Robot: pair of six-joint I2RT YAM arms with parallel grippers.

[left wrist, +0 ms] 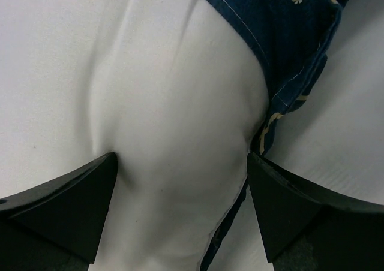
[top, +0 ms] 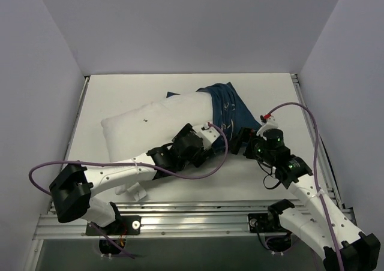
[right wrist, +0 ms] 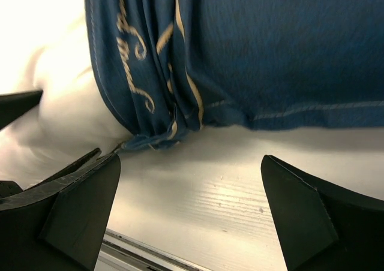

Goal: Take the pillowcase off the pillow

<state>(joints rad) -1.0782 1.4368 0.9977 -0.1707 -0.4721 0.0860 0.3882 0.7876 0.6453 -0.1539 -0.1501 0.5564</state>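
Top external view: the white pillow lies slantwise on the table, its far-right end inside the navy pillowcase — the cover is bunched up there and most of the pillow is bare. The left gripper sits at the cover's hem with fingers spread wide. In its wrist view a bulge of bare pillow rises between the tips, which touch it on either side. The right gripper — also spread wide — hangs over bare table just beside the bunched hem, holding nothing.
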